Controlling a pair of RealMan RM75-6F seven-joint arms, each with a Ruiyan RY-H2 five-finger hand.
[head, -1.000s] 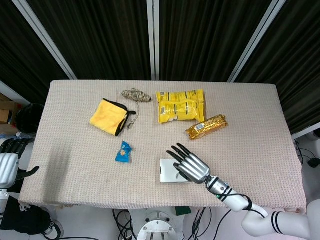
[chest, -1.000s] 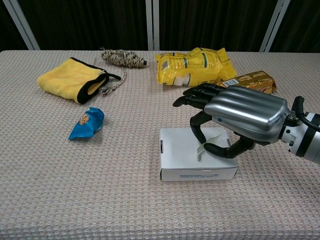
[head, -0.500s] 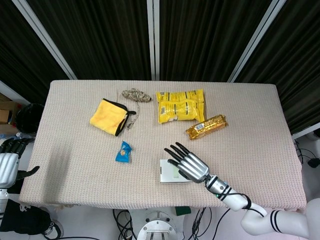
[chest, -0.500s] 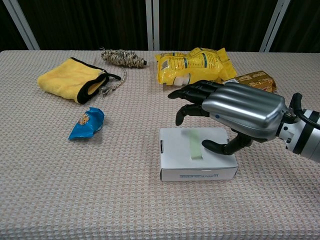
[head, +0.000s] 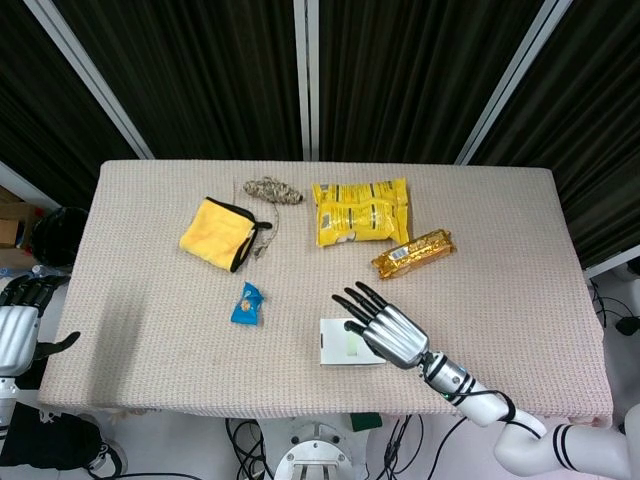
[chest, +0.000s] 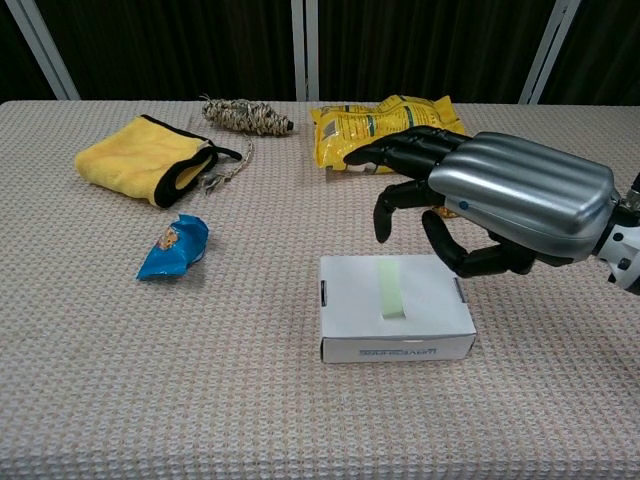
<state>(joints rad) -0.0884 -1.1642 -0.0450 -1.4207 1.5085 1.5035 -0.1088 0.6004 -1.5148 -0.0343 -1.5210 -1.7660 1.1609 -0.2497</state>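
Here the flat white cardboard box with a pale green strip on its lid (chest: 396, 305) lies near the front of the woven beige surface (head: 500, 300), so a good grasp would, I judge, bring the fingers squarely down over its two long sides. The right hand (chest: 490, 200) hovers just above the box's far right corner, fingers spread and holding nothing. The left hand (head: 18, 325) hangs off the surface's left edge, its state unclear.

Bare cloth left of white box (chest: 395, 307) — blue packet (chest: 173, 246) only obstacle.
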